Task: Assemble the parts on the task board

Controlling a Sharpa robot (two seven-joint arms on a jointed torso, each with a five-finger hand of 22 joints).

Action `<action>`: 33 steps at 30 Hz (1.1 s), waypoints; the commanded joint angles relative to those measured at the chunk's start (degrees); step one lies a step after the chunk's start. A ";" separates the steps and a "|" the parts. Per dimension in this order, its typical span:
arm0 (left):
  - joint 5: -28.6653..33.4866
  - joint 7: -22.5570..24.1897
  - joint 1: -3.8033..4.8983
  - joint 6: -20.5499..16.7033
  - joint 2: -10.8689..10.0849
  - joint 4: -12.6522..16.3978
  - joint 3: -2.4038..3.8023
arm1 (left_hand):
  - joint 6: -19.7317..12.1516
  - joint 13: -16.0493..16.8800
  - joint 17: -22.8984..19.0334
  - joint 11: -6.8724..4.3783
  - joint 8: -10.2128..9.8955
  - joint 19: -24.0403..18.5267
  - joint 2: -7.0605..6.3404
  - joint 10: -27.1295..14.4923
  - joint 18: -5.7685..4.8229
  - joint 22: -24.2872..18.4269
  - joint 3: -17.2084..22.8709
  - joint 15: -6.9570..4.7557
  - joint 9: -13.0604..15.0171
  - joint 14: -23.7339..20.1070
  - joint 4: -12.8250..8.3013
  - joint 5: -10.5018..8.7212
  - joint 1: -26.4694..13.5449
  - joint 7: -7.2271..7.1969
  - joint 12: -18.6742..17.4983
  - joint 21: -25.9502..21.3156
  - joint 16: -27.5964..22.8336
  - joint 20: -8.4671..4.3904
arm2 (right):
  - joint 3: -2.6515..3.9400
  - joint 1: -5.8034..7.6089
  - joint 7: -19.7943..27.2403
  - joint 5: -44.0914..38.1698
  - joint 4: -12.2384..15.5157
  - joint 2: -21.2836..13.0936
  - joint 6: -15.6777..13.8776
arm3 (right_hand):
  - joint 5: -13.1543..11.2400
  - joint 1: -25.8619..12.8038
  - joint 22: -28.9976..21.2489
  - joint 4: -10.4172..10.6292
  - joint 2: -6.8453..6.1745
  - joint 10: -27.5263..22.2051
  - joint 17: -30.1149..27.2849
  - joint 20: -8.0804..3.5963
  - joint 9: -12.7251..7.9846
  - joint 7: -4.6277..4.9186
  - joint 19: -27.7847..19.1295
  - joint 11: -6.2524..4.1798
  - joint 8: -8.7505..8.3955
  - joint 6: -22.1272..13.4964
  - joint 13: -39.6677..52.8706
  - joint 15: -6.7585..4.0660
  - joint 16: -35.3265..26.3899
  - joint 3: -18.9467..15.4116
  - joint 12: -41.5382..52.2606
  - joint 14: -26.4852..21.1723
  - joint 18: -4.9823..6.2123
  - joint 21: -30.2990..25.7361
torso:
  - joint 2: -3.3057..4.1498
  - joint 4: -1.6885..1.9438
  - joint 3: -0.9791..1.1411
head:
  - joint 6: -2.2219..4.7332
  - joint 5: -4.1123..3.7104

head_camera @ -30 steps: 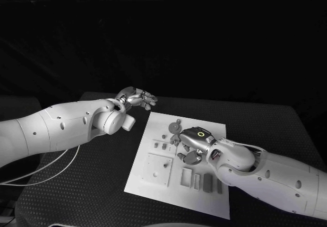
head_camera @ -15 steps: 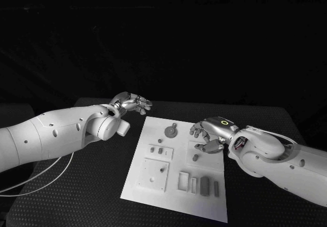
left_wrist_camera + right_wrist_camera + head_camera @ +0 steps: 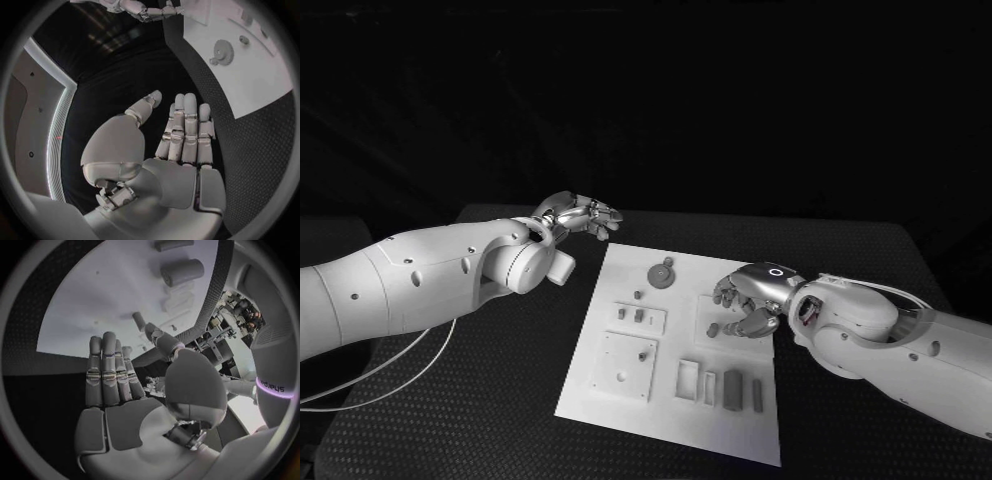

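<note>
The right hand (image 3: 750, 300) hovered over the right edge of the task board (image 3: 678, 345), about midway along it, its fingers loosely apart and nothing between them; in the right wrist view the same hand (image 3: 134, 390) showed a bare palm with the fingers (image 3: 103, 372) laid straight side by side and the thumb standing off to one side. Just beside it on the board stood a small stubby part (image 3: 713, 329), close to the fingertips but apart from them as far as could be told. The left hand (image 3: 584, 215) was held above the black table (image 3: 473, 390) off the board's far left corner, well apart from the parts, its fingers slightly curled and empty; the left wrist view gave its fingers (image 3: 186, 130) extended together, thumb spread, holding nothing. The board lay in the middle of the table, tilted a little in the head view. On it a gear-like round part (image 3: 661, 273) lay near the far edge, also seen in the left wrist view (image 3: 223, 50). Below it sat a small square block with pegs (image 3: 640, 319), then a larger square plate (image 3: 627, 365), and to its right a row of upright narrow pieces (image 3: 723, 386) near the board's near edge.
</note>
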 commanded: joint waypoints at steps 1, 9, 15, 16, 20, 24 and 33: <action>0.23 0.42 0.07 0.81 0.07 0.10 0.03 | -0.32 0.07 0.07 0.05 0.27 0.39 0.00 -0.22 -0.68 0.08 -0.16 0.13 -0.05 0.43 -0.31 0.18 0.45 0.06 0.06 -0.19 -0.25 -1.29 | -0.18 -0.60 0.33 -2.10 -0.31 0.56 2.32 | 0.11 -0.19 0.36 0.13 0.19 0.00 0.01 -0.14 -0.08 -0.29 -0.10 -0.05 0.17 0.07 -0.01 -0.10 0.07 -0.39 -0.03 -0.22 0.75 -0.18 | -0.01 0.18 -0.05 | -0.24 0.08; 0.23 0.42 0.06 0.86 0.01 0.08 0.02 | -0.35 0.06 0.09 0.07 0.27 0.40 -0.01 -0.26 -0.68 0.10 -0.17 0.12 -0.06 0.43 -0.33 0.17 0.46 0.06 0.04 -0.20 -0.27 -1.29 | -0.74 -1.42 1.59 -3.38 -0.84 1.63 0.63 | -0.57 2.19 0.60 0.83 0.22 2.25 0.14 -0.59 0.19 0.12 1.00 -0.86 1.15 1.50 0.56 -0.84 0.76 1.16 1.26 0.63 0.75 0.15 | -0.03 0.13 -0.15 | -0.46 0.22; 0.23 0.42 0.06 0.87 0.04 0.06 0.02 | -0.37 0.06 0.11 0.07 0.27 0.41 -0.01 -0.27 -0.68 0.11 -0.17 0.12 -0.06 0.44 -0.33 0.17 0.46 0.07 0.03 -0.21 -0.28 -1.30 | -0.91 -1.54 1.85 -3.65 -1.03 2.10 0.16 | -0.69 3.16 0.72 1.51 0.26 3.66 0.19 -0.88 0.42 0.37 1.67 -1.35 1.94 2.83 0.95 -1.29 1.12 2.34 2.00 1.15 0.75 0.33 | -0.05 0.18 -0.18 | -0.51 0.23; 0.23 0.42 0.06 0.88 0.05 0.05 0.02 | -0.37 0.06 0.12 0.07 0.27 0.41 -0.01 -0.27 -0.68 0.11 -0.17 0.12 -0.06 0.44 -0.32 0.17 0.47 0.07 0.03 -0.21 -0.28 -1.30 | -0.93 -1.55 1.86 -3.73 -1.04 2.14 0.15 | -0.71 3.26 0.72 1.61 0.27 3.79 0.19 -0.91 0.44 0.34 1.74 -1.39 2.02 2.96 0.99 -1.33 1.16 2.52 2.05 1.19 0.75 0.35 | -0.05 0.18 -0.18 | -0.51 0.23; 0.23 0.42 0.06 0.96 0.06 0.03 0.02 | -0.38 0.06 0.13 0.08 0.27 0.42 0.00 -0.28 -0.68 0.11 -0.18 0.12 -0.06 0.44 -0.32 0.17 0.46 0.08 0.03 -0.22 -0.29 -1.29 | -1.04 -1.66 1.93 -4.00 -1.15 2.45 0.12 | -0.77 4.38 0.75 2.41 0.45 4.88 0.26 -1.16 0.71 0.11 2.25 -1.80 2.70 4.07 1.29 -1.69 1.40 4.37 2.58 1.57 0.75 0.47 | -0.04 0.16 -0.18 | -0.60 0.29; 0.23 0.43 0.06 0.98 0.09 -0.01 0.02 | -0.39 0.06 0.14 0.08 0.27 0.42 0.01 -0.29 -0.69 0.12 -0.18 0.13 -0.06 0.45 -0.30 0.17 0.45 0.08 0.03 -0.23 -0.30 -1.29 | -1.21 -1.86 2.08 -4.22 -1.42 2.88 0.03 | -0.77 5.00 0.83 3.52 0.78 6.18 0.33 -1.34 0.98 -0.18 2.79 -2.25 3.37 5.18 1.68 -2.05 1.64 6.10 3.22 2.03 0.75 0.68 | -0.04 0.13 -0.15 | -0.62 0.34; 0.23 0.39 0.06 0.99 0.04 -0.02 0.02 | -0.40 0.06 0.17 0.09 0.27 0.44 0.03 -0.30 -0.70 0.13 -0.21 0.13 -0.07 0.45 -0.26 0.16 0.39 0.09 0.03 -0.24 -0.32 -1.29 | -1.26 -2.05 1.57 -5.47 -1.66 3.17 -0.42 | -0.77 5.68 0.97 4.57 1.43 8.14 0.42 -1.73 1.38 -0.76 3.62 -3.03 4.34 7.02 2.46 -2.69 2.01 7.84 4.22 2.86 0.75 1.15 | -0.04 0.14 -0.13 | -0.82 0.56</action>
